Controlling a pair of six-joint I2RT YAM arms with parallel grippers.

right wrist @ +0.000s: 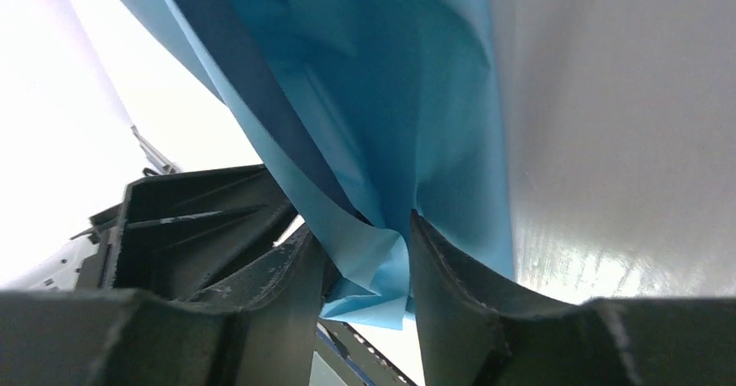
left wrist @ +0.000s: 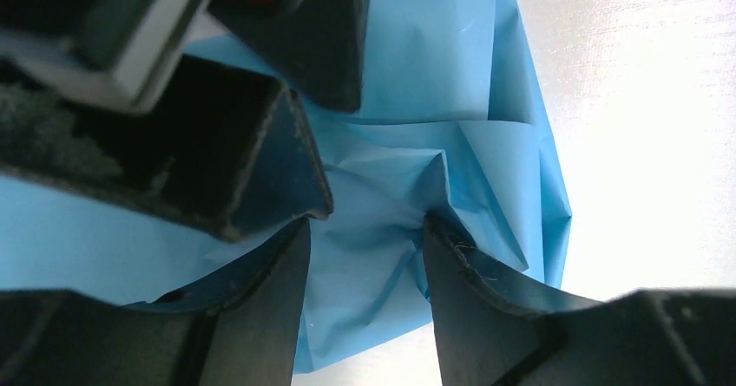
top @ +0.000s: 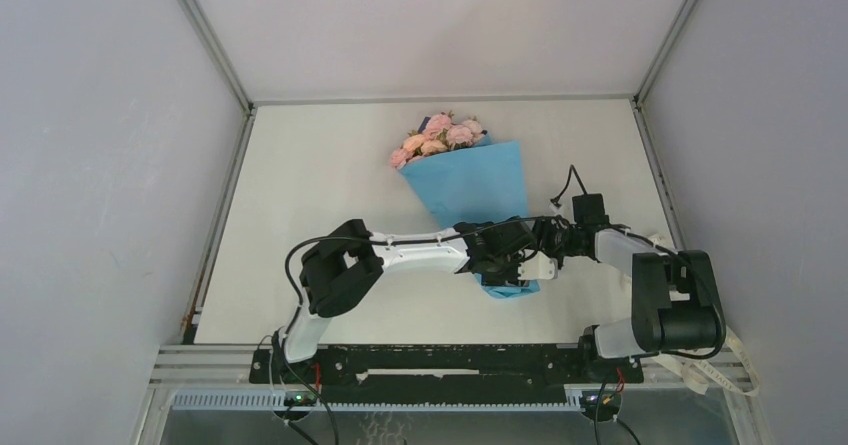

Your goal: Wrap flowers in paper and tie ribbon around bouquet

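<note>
White table | top view: flowers | wrists: only paper

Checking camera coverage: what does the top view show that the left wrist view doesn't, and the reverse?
Top only: the flowers at the wide end of the paper, and most of the cone's outline. Left wrist only: creases where the narrow end bunches between the fingers of the left gripper. Both: paper, left gripper, table.
</note>
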